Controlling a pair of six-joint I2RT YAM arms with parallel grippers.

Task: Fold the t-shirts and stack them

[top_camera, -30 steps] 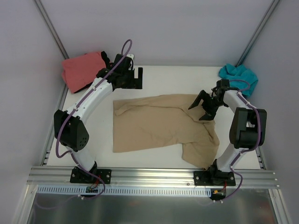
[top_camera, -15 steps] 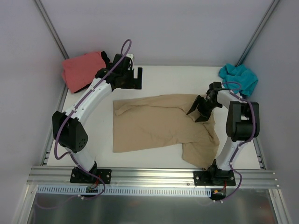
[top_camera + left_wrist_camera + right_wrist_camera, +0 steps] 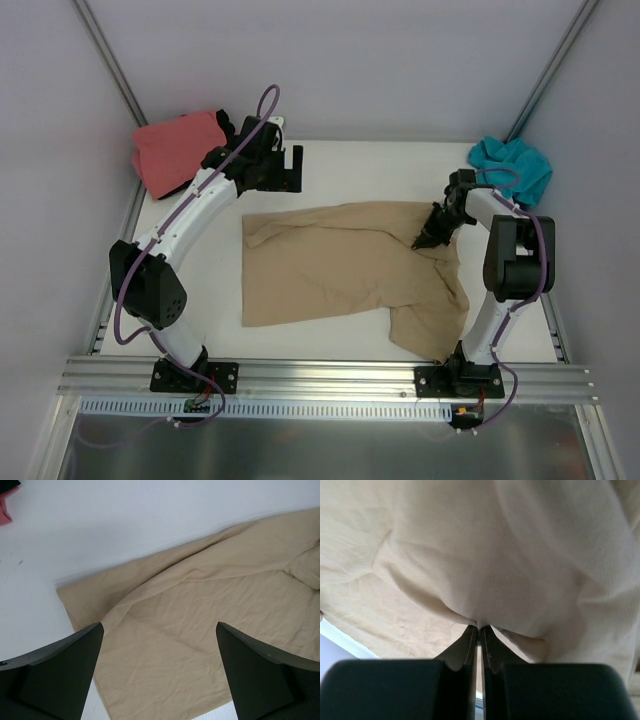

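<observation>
The tan t-shirt (image 3: 340, 265) lies spread, creased, across the middle of the white surface (image 3: 350, 165); one sleeve trails toward the near right. The right end effector (image 3: 425, 240) is clamped on a fold at the garment's far right part; the right arm rises from its base and bends back down and leftward onto the cloth. The left arm arches to the far left; the left end effector (image 3: 285, 170) hangs with fingers wide apart, holding nothing. The coral-pink t-shirt (image 3: 175, 150) sits at the far left corner, the teal t-shirt (image 3: 512, 165) at the far right. The right wrist view alone shows the fingers (image 3: 465, 645) pressed together on bunched tan cloth; the left wrist view alone shows the garment's corner below spread fingers (image 3: 60, 680).
</observation>
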